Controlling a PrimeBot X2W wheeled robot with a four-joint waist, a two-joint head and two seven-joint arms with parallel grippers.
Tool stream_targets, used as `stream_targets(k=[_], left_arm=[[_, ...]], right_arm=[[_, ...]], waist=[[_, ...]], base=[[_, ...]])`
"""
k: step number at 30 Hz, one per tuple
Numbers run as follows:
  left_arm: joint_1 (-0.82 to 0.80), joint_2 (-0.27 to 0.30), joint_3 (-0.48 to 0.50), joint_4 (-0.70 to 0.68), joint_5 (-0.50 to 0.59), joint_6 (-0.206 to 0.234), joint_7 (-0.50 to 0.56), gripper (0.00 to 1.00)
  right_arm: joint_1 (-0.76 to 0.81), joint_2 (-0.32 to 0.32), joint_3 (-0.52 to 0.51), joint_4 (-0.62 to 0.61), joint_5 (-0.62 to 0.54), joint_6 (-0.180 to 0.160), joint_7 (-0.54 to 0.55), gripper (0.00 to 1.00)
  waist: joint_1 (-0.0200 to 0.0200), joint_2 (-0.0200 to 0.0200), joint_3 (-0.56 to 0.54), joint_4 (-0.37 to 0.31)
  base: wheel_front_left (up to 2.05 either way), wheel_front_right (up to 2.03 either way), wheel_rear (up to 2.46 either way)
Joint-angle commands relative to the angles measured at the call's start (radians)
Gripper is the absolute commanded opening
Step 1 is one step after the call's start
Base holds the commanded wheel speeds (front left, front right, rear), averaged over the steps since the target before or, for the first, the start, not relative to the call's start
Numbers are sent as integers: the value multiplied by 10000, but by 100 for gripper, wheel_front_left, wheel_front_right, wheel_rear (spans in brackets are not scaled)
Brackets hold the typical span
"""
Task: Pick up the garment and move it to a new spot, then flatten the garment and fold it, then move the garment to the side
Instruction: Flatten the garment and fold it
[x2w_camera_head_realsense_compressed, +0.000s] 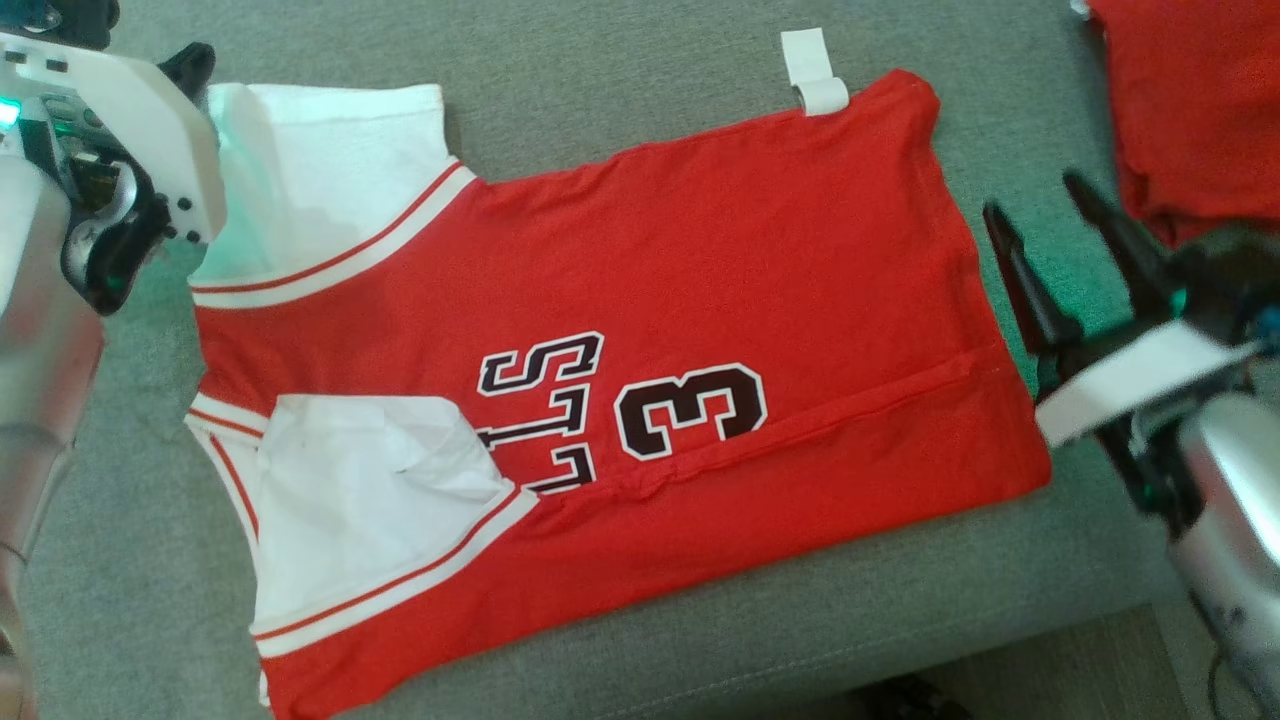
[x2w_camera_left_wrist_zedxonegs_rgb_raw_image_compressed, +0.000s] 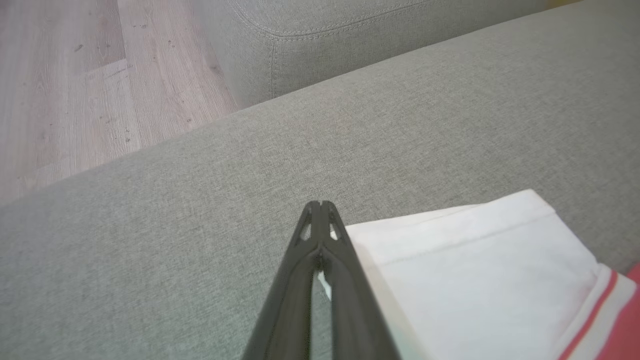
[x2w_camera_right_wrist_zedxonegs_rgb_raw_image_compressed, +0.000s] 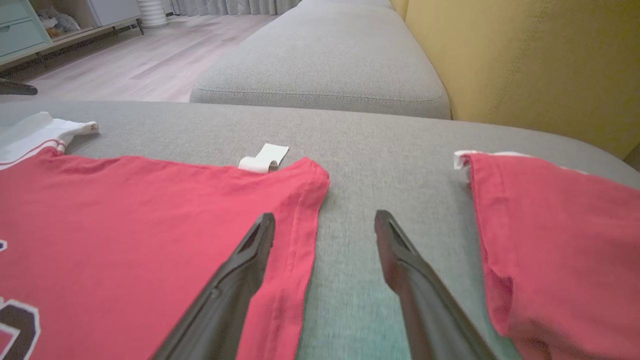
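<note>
Left gripper (x2w_camera_left_wrist_zedxonegs_rgb_raw_image_compressed: 320, 205) jaws shut, empty, by a sleeve corner of the red basketball jersey with white sleeves (x2w_camera_head_realsense_compressed: 700, 250), which lies flat on the grey fabric sofa (x2w_camera_head_realsense_compressed: 620, 90); right gripper (x2w_camera_head_realsense_compressed: 1030, 195) jaws wide open, empty, by its hem.

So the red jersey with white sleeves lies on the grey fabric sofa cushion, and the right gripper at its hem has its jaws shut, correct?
Not quite: the right gripper at the hem has its jaws open, as the right wrist view shows. The red jersey with white sleeves does lie on the grey fabric sofa cushion.
</note>
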Motion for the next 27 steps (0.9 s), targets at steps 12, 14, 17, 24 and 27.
stream_targets(k=[12, 14, 17, 24, 27], left_arm=[[-480, 519, -189, 252, -272, -55, 569, 100], [-456, 561, -247, 277, -305, -56, 573, 94], [-440, 615, -316, 288, -318, -57, 480, 0], [-518, 628, -531, 4, -527, -58, 276, 0], [-531, 617, -648, -133, -575, -58, 110, 0]], right_arm=[[-710, -340, 985, 643, 769, 65, -424, 100], [-718, -363, 1058, 780, 834, 65, -534, 100], [-737, -375, 1128, 939, 877, 65, -649, 100], [-1311, -395, 1375, 1293, 1080, 65, -618, 100], [-1874, -245, 1584, 1586, 1426, 65, -133, 100]], waist=[[0, 0, 432, -110], [0, 0, 462, -132], [0, 0, 455, -141], [0, 0, 329, 20], [0, 0, 247, 109]], base=[[0, 0, 0], [0, 0, 0], [0, 0, 0], [0, 0, 0], [0, 0, 0]])
